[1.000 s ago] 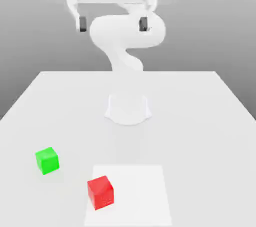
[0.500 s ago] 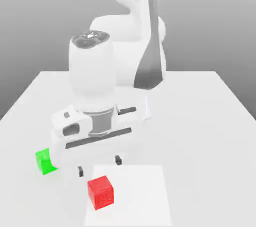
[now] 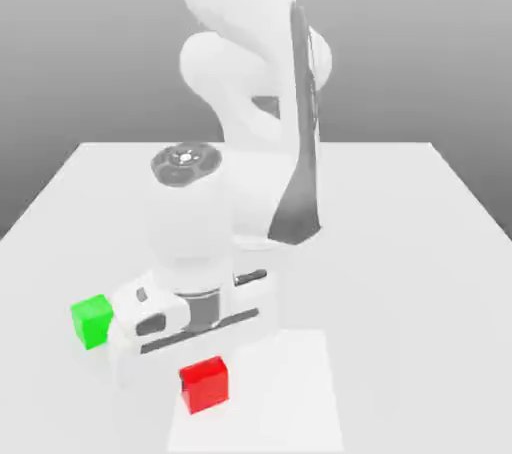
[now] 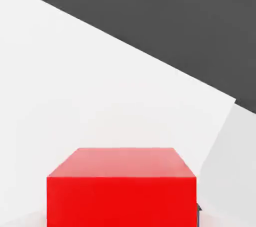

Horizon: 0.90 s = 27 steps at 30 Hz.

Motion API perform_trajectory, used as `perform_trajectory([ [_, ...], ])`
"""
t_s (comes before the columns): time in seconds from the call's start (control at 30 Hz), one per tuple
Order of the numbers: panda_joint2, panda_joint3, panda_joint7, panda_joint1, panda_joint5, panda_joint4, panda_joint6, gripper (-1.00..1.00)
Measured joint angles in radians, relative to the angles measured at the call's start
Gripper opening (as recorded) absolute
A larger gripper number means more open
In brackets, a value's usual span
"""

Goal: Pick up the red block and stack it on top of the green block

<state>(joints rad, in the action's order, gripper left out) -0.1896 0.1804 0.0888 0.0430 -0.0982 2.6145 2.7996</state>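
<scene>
The white table carries a paler square patch near its front edge. The red block is seen on that patch, directly under the lowered gripper, and is clamped between its fingers. The green block sits apart, toward the exterior view's left, just beside the hand. Bare tabletop is left on the exterior view's right. The red block's faces look plain and uniformly coloured.

Smooth matt red block, matt green block, smooth matt white table, glossy white plastic-looking arm
</scene>
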Motion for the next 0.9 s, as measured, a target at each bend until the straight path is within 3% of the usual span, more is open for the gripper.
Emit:
perform_trajectory([
  [0.13,0.106,0.055,0.104,-0.035,0.059,0.034,-0.070,-1.00],
  [0.53,0.314,0.194,0.566,-0.338,0.201,0.169,-0.134,-1.00],
  [0.63,0.267,0.212,0.568,-0.343,0.160,0.177,-0.080,-1.00],
  [0.8,0.102,0.158,0.445,-0.357,-0.019,0.172,0.067,-1.00],
  [0.83,0.085,0.148,0.431,-0.364,-0.039,0.171,0.083,1.00],
  [0.9,0.085,0.148,0.431,-0.364,-0.039,0.171,0.083,1.00],
])
